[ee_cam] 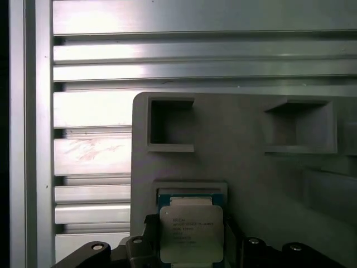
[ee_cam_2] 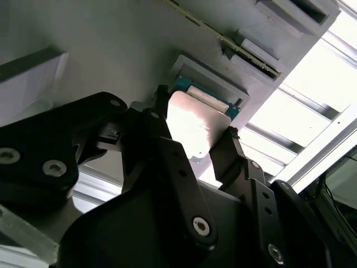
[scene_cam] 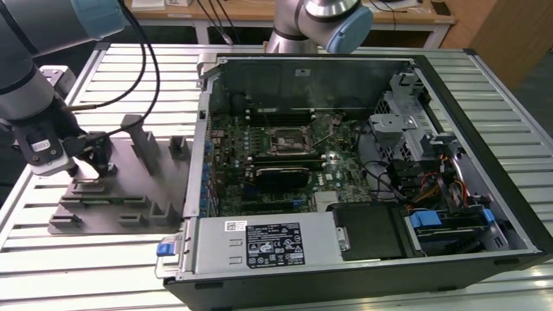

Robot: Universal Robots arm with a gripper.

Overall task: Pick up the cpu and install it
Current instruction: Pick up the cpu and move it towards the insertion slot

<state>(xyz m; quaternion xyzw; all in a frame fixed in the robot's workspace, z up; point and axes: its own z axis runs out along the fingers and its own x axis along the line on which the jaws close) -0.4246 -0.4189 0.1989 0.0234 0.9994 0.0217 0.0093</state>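
Pick-up step: cpu [ee_cam: 191, 234] pinched at two edges by the tool [ee_cam_2: 196, 116], seated in fixture [ee_cam: 245, 167], on the exterior view's left of the computer [scene_cam: 363, 149]; level hold needed.

We see an open computer case [scene_cam: 509, 194] lying on a slatted aluminium table [scene_cam: 129, 65], with its motherboard [scene_cam: 285, 152] exposed and its power supply [scene_cam: 259, 243] along the near edge. Just beside it, toward the exterior view's left, sits a grey fixture plate [scene_cam: 103, 223] with raised blocks.
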